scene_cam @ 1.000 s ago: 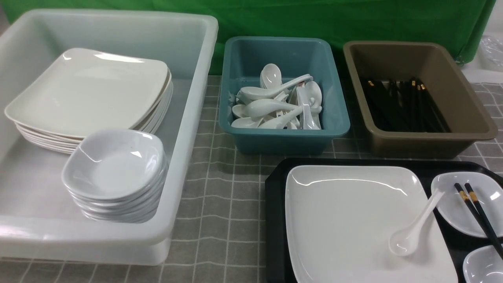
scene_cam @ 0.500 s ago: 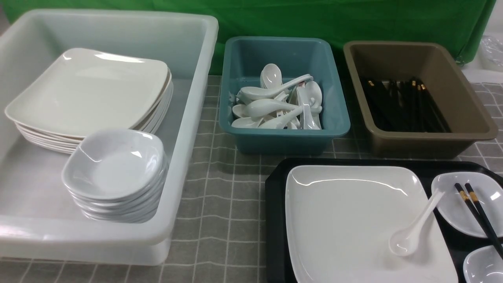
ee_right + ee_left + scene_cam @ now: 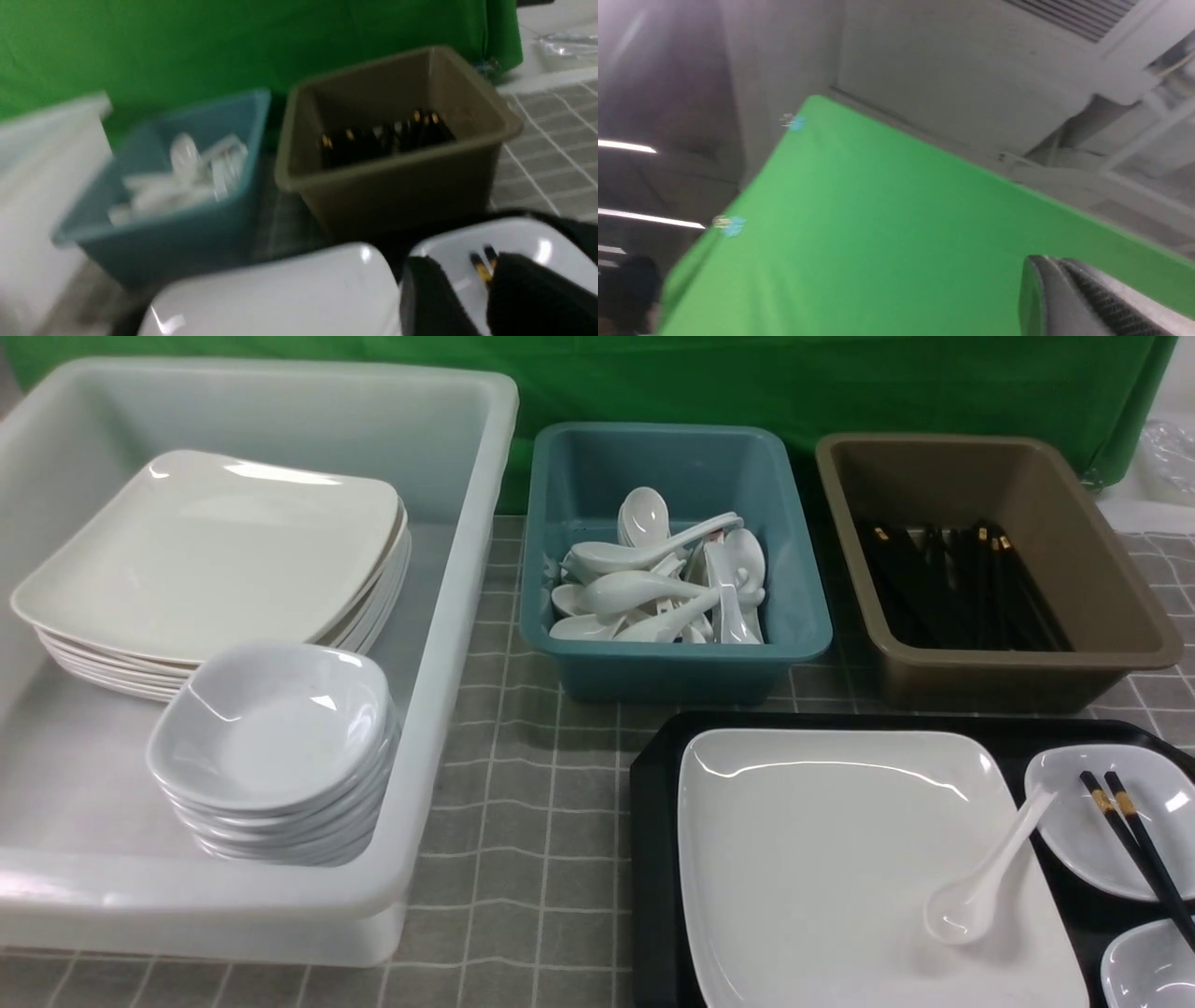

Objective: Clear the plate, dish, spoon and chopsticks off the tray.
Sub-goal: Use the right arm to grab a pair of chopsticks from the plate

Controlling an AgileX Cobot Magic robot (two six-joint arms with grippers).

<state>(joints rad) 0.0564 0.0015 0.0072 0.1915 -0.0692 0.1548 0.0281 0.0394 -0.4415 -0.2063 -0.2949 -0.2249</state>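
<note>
The black tray [image 3: 653,859] sits at the front right. On it lies the large white plate [image 3: 822,859]. The white spoon [image 3: 980,887] rests with its bowl on the plate and its handle toward a small white dish [image 3: 1064,803]. The black chopsticks [image 3: 1134,845] lie across that dish. A second small dish [image 3: 1148,971] is at the tray's front corner. Neither gripper shows in the front view. My right gripper [image 3: 486,298] is open and empty, held high and short of the dish [image 3: 448,261], with the chopsticks' gold-banded ends [image 3: 481,266] beyond its fingers. The left wrist view shows one finger [image 3: 1064,298] against the green backdrop.
A big white tub [image 3: 448,616] at the left holds stacked plates and small dishes. A teal tub [image 3: 672,663] holds spoons. A brown tub [image 3: 1008,681] holds chopsticks. Grey checked cloth [image 3: 523,803] covers the table between the tubs and the tray.
</note>
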